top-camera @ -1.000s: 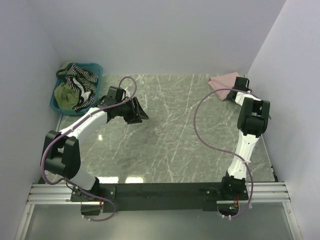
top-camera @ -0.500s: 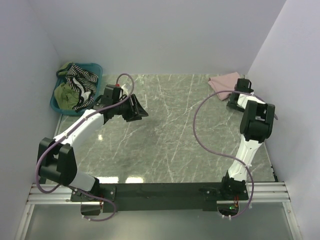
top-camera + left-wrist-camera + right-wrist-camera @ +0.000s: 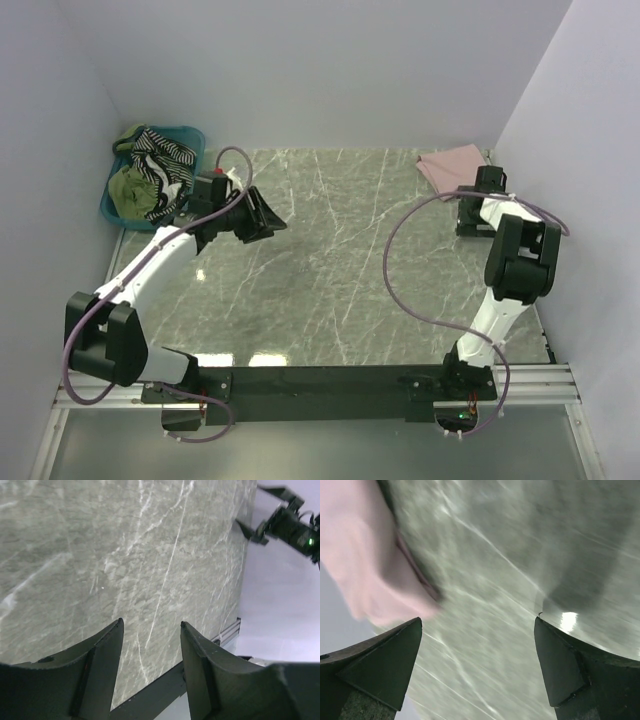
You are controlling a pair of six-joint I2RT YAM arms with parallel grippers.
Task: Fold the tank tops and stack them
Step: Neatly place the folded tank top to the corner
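Far left, a teal basket holds a crumpled striped top and olive top, seen only from overhead. The left gripper hangs open and empty. In the far right corner a pink top lies folded flat, and the right gripper gapes empty beside it.

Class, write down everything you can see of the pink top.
The pink top is plain dusty-pink soft cloth, folded into a flat, slightly rumpled bundle. It lies on the table at its far right corner. The open right gripper hangs beside it, not holding it.
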